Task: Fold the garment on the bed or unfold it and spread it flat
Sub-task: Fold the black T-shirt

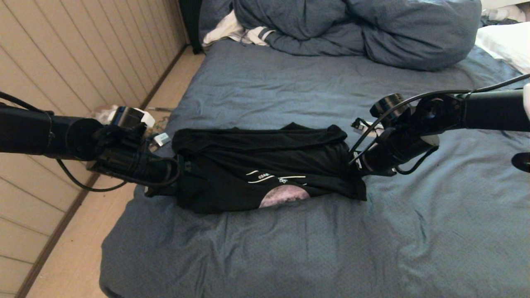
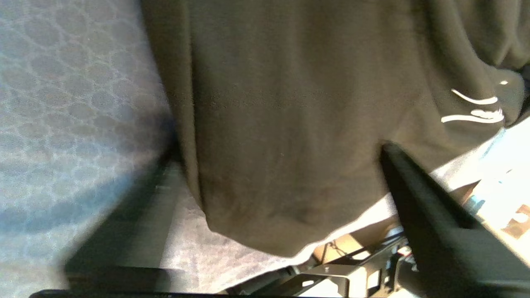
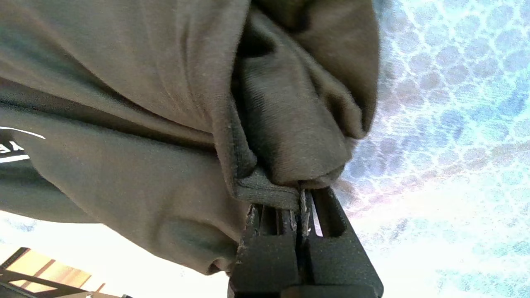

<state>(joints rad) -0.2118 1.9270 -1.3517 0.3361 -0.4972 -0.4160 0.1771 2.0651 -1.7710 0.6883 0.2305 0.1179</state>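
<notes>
The garment [image 1: 265, 165] is held bunched across the middle of the bed [image 1: 290, 248], its moon print facing the near edge. Its right end is pinched by the closed right end effector [image 3: 300, 196]. The left end effector [image 2: 290, 207] is set at the left end, fingers spread wide around the cloth; a grip there cannot be confirmed. A duvet [image 1: 372, 29] is heaped at the far side.
</notes>
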